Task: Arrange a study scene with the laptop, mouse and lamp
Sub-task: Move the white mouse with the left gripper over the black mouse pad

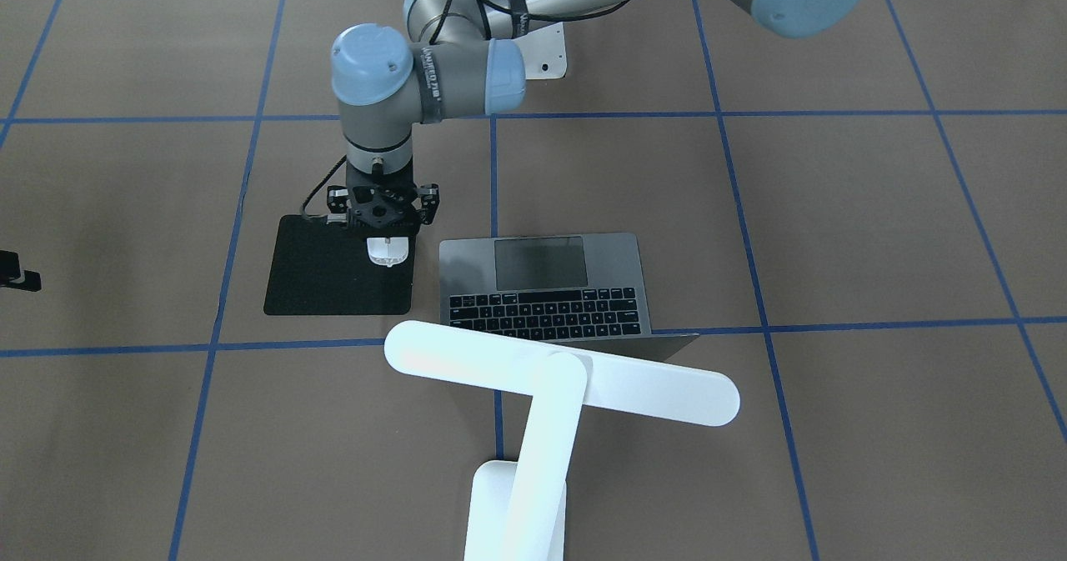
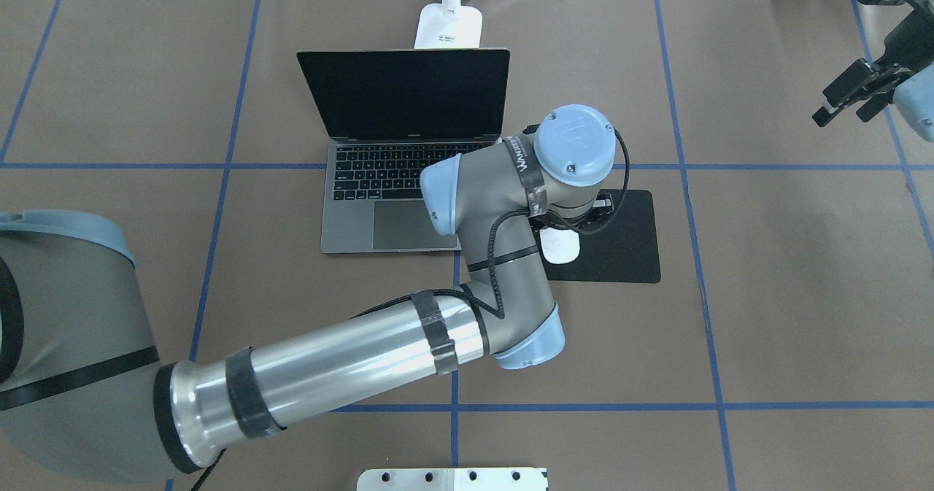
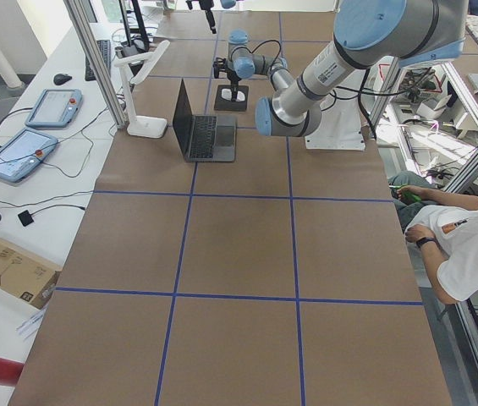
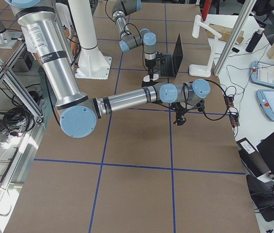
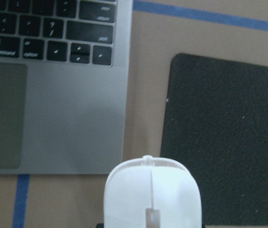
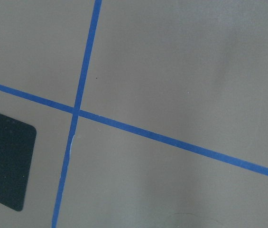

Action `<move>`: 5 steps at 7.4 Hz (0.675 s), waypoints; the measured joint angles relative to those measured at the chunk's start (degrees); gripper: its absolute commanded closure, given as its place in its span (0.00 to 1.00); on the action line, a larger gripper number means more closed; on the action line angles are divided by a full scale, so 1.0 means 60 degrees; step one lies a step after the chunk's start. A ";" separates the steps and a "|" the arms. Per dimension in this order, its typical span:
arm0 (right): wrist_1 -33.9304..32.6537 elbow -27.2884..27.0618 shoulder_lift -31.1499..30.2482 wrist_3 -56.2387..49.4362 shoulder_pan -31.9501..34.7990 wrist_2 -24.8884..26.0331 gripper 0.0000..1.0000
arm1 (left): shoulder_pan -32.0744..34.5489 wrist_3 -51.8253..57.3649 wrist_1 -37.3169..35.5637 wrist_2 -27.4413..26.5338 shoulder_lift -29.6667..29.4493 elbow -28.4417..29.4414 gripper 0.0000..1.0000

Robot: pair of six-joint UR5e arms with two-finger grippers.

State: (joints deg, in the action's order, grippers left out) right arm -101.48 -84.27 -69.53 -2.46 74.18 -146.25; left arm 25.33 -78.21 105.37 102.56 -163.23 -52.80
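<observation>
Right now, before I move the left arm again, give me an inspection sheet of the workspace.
Surface: brown paper table with a blue tape grid.
Job's things: laptop open, screen dark; lamp beyond its lid; mouse at the laptop-side edge of the black mouse pad.
Clutter: nothing seen.
Grippers: left tool closed on the mouse, holding it; right tool open, empty, off at the robot's far right.
Cables: black cable looped along the left wrist.
Surroundings: seated person, pendants and a box beside the table.
</observation>
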 measured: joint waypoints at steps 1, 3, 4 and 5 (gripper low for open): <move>0.0197 0.0167 0.0001 0.0000 0.0000 0.0000 0.00 | 0.0000 0.0048 0.0324 -0.0191 -0.0611 0.1016 0.60; 0.0466 0.0412 0.0010 0.0006 0.0000 -0.0014 0.00 | -0.0025 0.0081 0.1074 -0.0507 -0.1446 0.2647 0.53; 0.0502 0.0447 0.0014 0.0022 0.0000 -0.0039 0.00 | -0.0044 0.0082 0.1224 -0.0565 -0.1611 0.3004 0.52; 0.0514 0.0458 0.0015 0.0035 0.0000 -0.0051 0.00 | -0.0070 0.0056 0.1287 -0.0583 -0.1681 0.3177 0.50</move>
State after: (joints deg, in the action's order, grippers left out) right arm -98.39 -81.52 -69.44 -2.25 74.18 -146.55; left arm 24.91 -77.88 113.09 99.06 -173.32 -33.74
